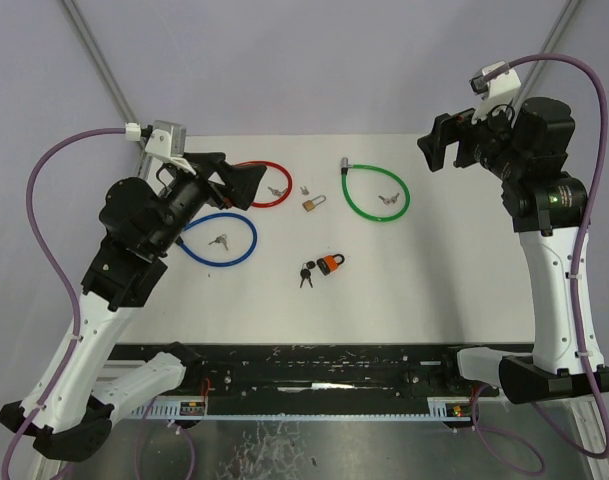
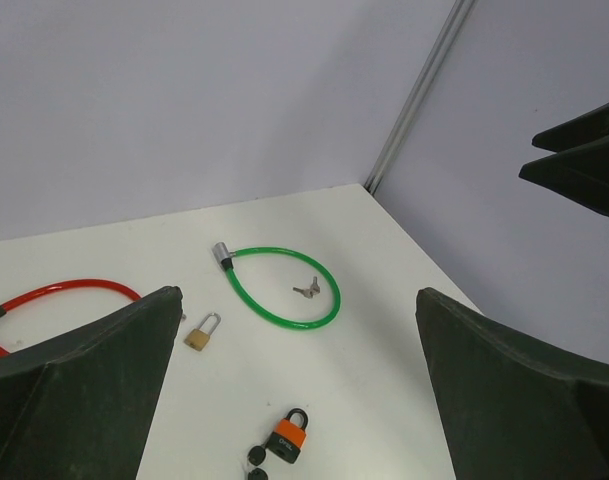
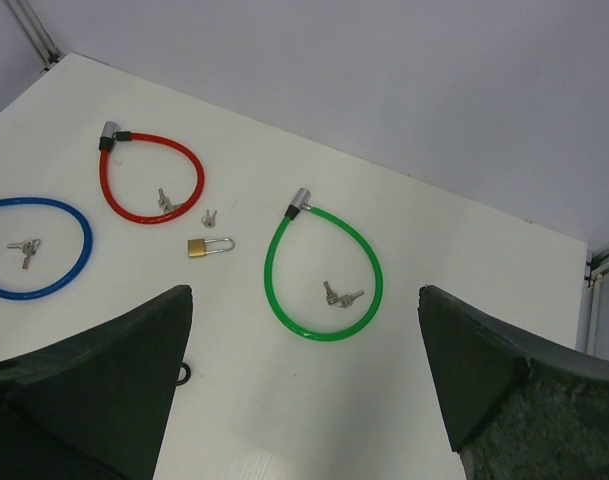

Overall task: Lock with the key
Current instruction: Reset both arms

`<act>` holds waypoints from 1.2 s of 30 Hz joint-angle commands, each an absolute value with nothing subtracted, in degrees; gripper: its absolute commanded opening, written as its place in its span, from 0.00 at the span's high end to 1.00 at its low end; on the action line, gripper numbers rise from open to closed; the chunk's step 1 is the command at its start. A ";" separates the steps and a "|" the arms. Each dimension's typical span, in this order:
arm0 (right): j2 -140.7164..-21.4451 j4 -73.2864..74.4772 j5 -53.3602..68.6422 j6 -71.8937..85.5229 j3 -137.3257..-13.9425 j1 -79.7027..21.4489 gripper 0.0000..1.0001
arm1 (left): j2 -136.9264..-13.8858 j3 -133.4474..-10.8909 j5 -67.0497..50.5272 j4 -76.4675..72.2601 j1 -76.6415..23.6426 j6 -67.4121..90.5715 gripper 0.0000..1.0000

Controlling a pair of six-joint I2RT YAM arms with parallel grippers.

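An orange padlock (image 1: 332, 264) lies at the table's middle with black-headed keys (image 1: 306, 274) beside it; it also shows in the left wrist view (image 2: 289, 437). A small brass padlock (image 1: 312, 203) with loose keys (image 1: 305, 189) lies further back, and shows in the right wrist view (image 3: 208, 246). Green (image 1: 377, 191), red (image 1: 268, 184) and blue (image 1: 220, 240) cable locks each hold small keys inside their loops. My left gripper (image 1: 236, 182) is open and empty above the red cable. My right gripper (image 1: 442, 143) is open and empty, raised above the table's right back corner.
The white table (image 1: 434, 280) ends in a black rail (image 1: 324, 365) at the near edge. Metal frame posts (image 1: 99, 60) rise at the back corners. The green cable's keys (image 3: 339, 296) lie inside its loop in the right wrist view.
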State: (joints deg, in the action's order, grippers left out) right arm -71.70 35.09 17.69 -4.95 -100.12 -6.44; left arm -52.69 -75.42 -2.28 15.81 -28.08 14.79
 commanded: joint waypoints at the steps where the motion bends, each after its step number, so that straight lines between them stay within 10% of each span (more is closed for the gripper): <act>1: -70.67 34.80 18.82 -5.35 -102.28 -6.70 0.00 | -52.83 -76.18 -2.08 15.57 -27.69 13.62 0.00; 36: -71.01 34.45 17.40 -6.10 -102.03 -6.72 0.00 | -53.26 -75.88 -1.93 15.82 -27.76 12.39 0.00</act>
State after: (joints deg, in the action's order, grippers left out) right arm -71.70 35.53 17.61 -5.58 -100.12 -6.44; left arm -53.08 -75.42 -2.28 16.01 -28.08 13.50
